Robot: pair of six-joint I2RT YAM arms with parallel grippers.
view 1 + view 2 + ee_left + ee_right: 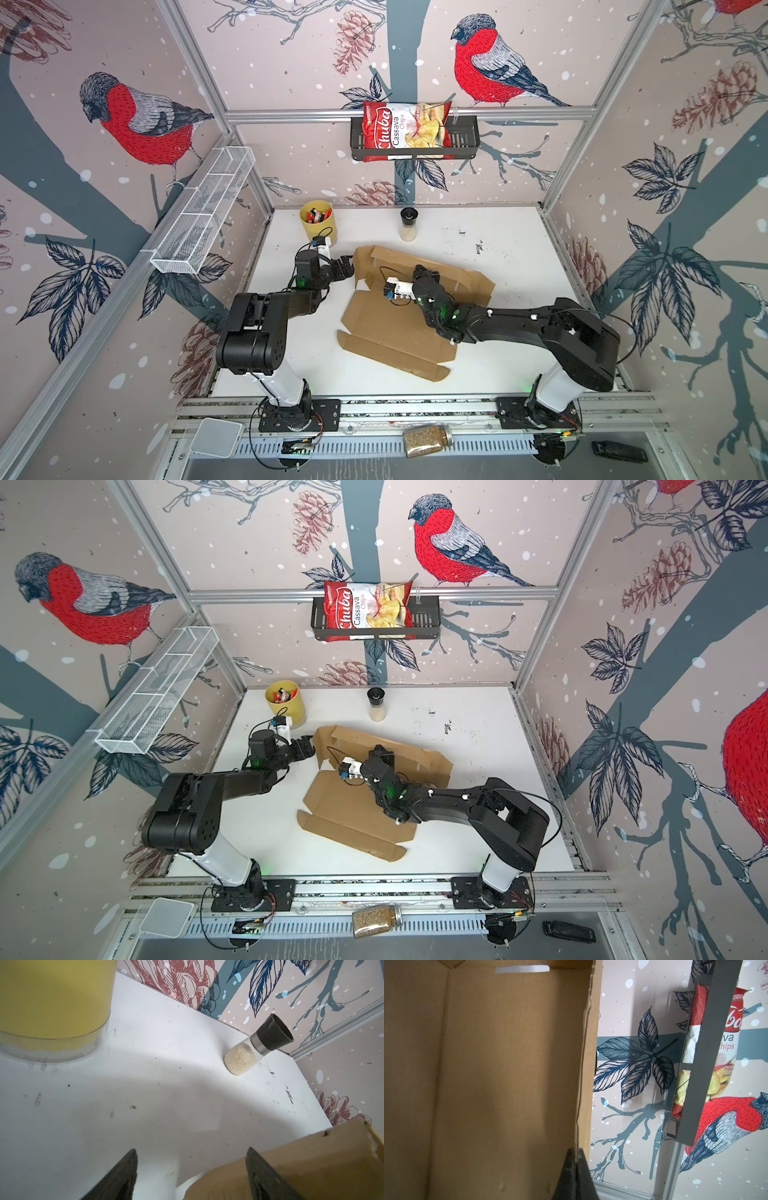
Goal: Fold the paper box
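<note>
1. Locating the paper box [399, 328]: find it at the centre of both top views, on the white table [511, 249]. Its near panel lies flat and its far wall is raised.
2. Note the right tool [576, 1154]. It is clenched on the top edge of that raised wall, as the right wrist view shows.
3. Note the left tool [191, 1149]. It is released, fingers spread wide at the left end of the box, with one finger in front of a cardboard flap. You cannot tell whether that finger touches the flap.
4. Expect the wall to drop flat if the right tool lets go before the side flap is tucked.
5. Expect the sheet to slide on the table if the left tool pushes the flap without a counter-hold. The board looks light and stiff.
6. Watch the yellow cup [318, 222], left of centre and near the left arm's wrist. A wide swing could knock it.
</note>
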